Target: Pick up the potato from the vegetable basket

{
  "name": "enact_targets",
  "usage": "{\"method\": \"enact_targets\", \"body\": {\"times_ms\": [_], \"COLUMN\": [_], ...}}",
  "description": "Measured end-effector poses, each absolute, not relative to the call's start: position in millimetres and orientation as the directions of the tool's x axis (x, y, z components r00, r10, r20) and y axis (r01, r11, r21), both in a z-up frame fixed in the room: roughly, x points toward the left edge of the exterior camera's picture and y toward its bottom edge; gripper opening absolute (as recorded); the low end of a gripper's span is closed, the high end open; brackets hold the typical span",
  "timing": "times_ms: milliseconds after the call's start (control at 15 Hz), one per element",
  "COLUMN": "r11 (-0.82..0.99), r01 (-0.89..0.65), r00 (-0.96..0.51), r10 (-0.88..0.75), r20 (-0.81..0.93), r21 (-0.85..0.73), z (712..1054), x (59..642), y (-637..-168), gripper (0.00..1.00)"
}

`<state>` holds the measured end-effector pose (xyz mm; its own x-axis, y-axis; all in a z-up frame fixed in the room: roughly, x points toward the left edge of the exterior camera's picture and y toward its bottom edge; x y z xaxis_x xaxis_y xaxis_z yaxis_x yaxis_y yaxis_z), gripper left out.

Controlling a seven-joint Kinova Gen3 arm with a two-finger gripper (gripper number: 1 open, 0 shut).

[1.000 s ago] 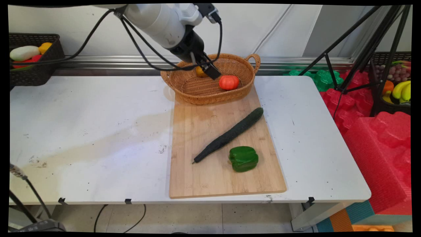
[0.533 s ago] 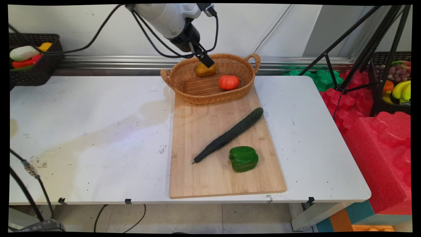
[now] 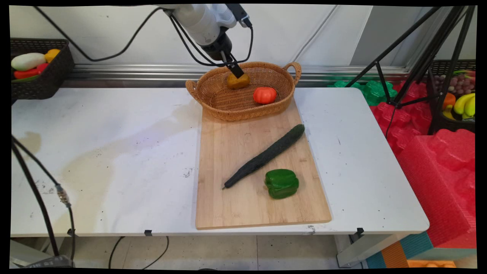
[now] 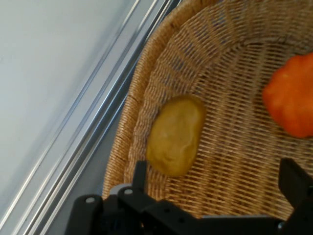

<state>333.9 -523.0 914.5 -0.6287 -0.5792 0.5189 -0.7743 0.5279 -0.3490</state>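
Note:
My gripper (image 3: 236,71) hangs open just above the far rim of the wicker basket (image 3: 243,113), with nothing between its fingers. Right below its tips lies a yellow-brown potato (image 3: 238,81) on the basket's floor, and a red tomato (image 3: 264,95) rests to its right. In the hand view the gripper (image 4: 215,172) stands wide apart over the potato (image 4: 176,135), the tomato (image 4: 291,100) at the right edge and the basket's weave (image 4: 230,58) all round. A dark cucumber (image 3: 266,155) and a green bell pepper (image 3: 282,183) lie on the wooden cutting board (image 3: 243,207).
The basket's near side sits on the board's far end. Black crates of produce stand at the far left (image 3: 38,76) and far right (image 3: 454,95). A tripod (image 3: 414,61) and red foam blocks (image 3: 437,163) are right of the table. Black cables (image 3: 38,190) hang at the left.
The gripper has come down and drawn back to the left, away from the basket's middle. The potato, partly hidden before, now shows almost whole. Nothing else has moved.

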Motion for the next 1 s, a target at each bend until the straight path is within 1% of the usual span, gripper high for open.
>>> {"method": "enact_targets", "body": {"times_ms": [467, 1000], "r11": [0.564, 0.591], "r01": [-0.736, -0.709], "r00": [-0.676, -0.705], "r10": [-0.588, -0.588], "r20": [0.444, 0.397], "r21": [-0.374, -0.384], "z": [873.8, 843.0], "x": [335.4, 332.1], "y": [-576.3, -606.6], "gripper": [1.0, 1.0]}}
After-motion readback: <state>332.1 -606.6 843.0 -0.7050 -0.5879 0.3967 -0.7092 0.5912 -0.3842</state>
